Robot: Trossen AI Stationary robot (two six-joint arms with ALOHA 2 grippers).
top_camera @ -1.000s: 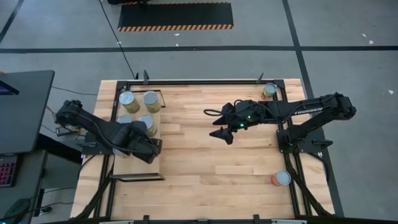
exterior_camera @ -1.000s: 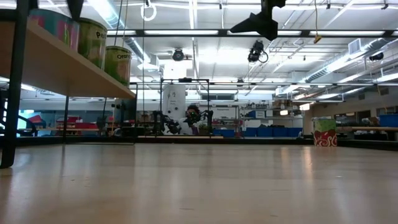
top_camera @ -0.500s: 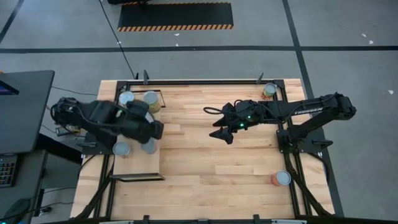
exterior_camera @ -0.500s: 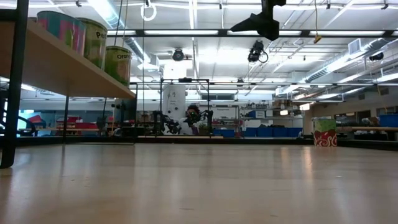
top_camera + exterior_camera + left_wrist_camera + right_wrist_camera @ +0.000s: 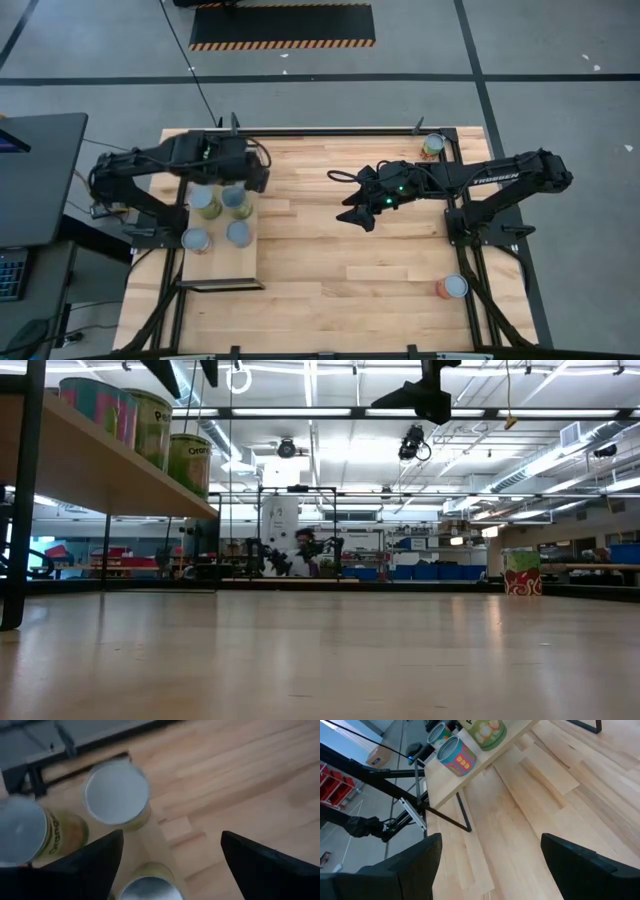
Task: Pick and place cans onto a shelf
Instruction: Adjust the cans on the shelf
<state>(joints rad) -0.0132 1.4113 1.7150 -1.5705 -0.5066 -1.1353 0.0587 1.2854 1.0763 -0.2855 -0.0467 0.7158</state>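
Note:
The pale wood shelf (image 5: 222, 262) with its black frame stands at the table's left. Several cans with silver tops stand on it (image 5: 205, 203) (image 5: 236, 200) (image 5: 195, 238) (image 5: 238, 232). My left gripper (image 5: 250, 178) is open and empty above the shelf's far end. Its wrist view (image 5: 170, 837) looks down on a silver-topped can (image 5: 116, 795) and a yellow-green can (image 5: 30, 830). My right gripper (image 5: 358, 215) is open and empty, high above the table's middle. An olive can (image 5: 432, 145) stands at the far right corner and an orange-red can (image 5: 452, 287) near the right edge.
My left arm hides the shelf's far end in the high view. The shelf's black legs (image 5: 20, 510) stand on the tabletop at the left. The low view shows cans on the shelf (image 5: 150, 425) and the far right can (image 5: 522, 572). The black table frame (image 5: 320, 130) runs along the far edge.
My left gripper has swung from over the shelf's near part toward the table's far edge and now stands over the shelf's far end. Two cans at the shelf's near part have come into view, and the far cans are now under the arm.

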